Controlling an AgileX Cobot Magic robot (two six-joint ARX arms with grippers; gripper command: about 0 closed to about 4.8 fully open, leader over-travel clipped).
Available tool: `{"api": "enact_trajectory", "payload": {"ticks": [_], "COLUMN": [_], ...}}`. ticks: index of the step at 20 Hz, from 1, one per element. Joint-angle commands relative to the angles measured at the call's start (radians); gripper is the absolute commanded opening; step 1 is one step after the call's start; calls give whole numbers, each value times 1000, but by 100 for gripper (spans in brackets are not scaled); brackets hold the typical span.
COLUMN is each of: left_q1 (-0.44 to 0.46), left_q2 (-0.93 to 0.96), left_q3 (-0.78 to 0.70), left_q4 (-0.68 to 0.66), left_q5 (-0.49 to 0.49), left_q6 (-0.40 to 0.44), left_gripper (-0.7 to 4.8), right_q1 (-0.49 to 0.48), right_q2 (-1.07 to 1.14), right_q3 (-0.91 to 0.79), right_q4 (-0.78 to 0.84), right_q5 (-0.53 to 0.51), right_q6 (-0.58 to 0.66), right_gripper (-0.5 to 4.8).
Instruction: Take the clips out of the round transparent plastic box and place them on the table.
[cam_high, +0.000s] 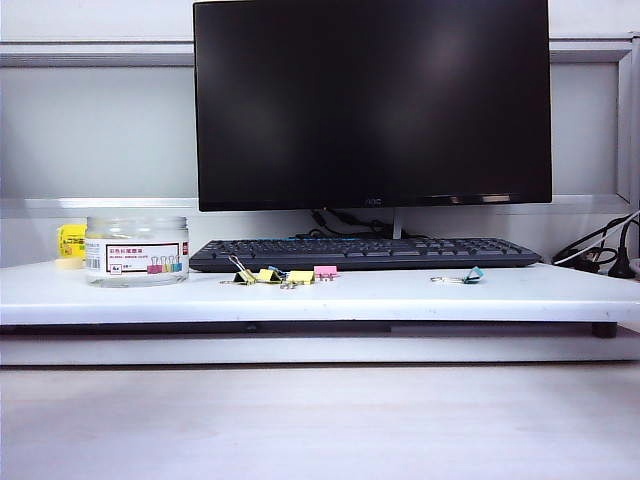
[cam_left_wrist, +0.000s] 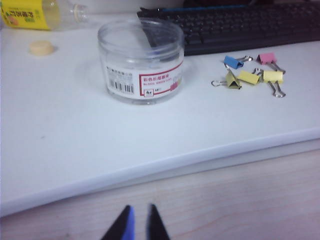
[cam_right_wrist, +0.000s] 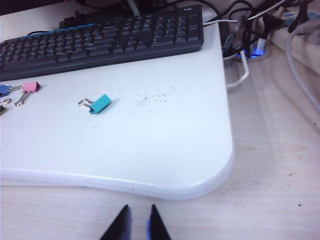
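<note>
On the long white table (cam_high: 400, 290), the round transparent plastic box (cam_high: 136, 250) stands upright and lidless at the left end, its barcode label facing outward – we can make out nothing inside it through the clear wall. Three yellow clips (cam_left_wrist: 252, 77) lie in a loose huddle on the table to the right of the box, in front of the black keyboard (cam_high: 365, 253); a blue clip (cam_left_wrist: 233, 62) and a pink clip (cam_left_wrist: 267, 58) sit just beside them on the keyboard side. A teal clip (cam_right_wrist: 100, 103) lies alone, well apart toward the table's right end.

We see our left gripper (cam_left_wrist: 138, 225) hanging off the table's front edge, over the pale wooden desk top, its two fingertips drawn close with a narrow gap between them and nothing held. Our right gripper (cam_right_wrist: 137, 225) hovers likewise beyond the rounded right corner of the table – fingertips nearly together, holding nothing.

A dark monitor (cam_high: 372, 100) rises behind the keyboard, a yellow-labelled bottle (cam_left_wrist: 35, 13) lies behind the box with a small cap (cam_left_wrist: 41, 47) near it, and cables (cam_right_wrist: 250, 30) trail off past the table's right end.
</note>
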Motion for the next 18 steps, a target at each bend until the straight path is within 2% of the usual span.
{"api": "enact_trajectory", "payload": {"ticks": [1,2,7,10,13,16,18], "left_q1": [0,0,0,0,0,0,0], "left_q2": [0,0,0,0,0,0,0], "left_q3": [-13,-19,-19,-19,-19,-19,-19], "left_q4": [13,13,14,17,16,13,13], "left_q5": [-2,7,93,209,308,311,283], "left_q6": [4,3,41,87,117,117,116], "left_gripper": [11,-6,-7,-6,-6,-6,-6], "right_q1": [0,0,0,0,0,0,0], "right_q2": [1,1,1,1,1,1,1], "right_q3": [-7,-7,-7,-7,-7,-7,-7], "right_q4": [11,11,14,21,21,19,16], "right_q5": [5,3,-48,-109,-121,-129,-97], "right_q6": [-3,-2,5,5,5,4,0], "right_gripper": [52,52,52,52,52,52,52]}}
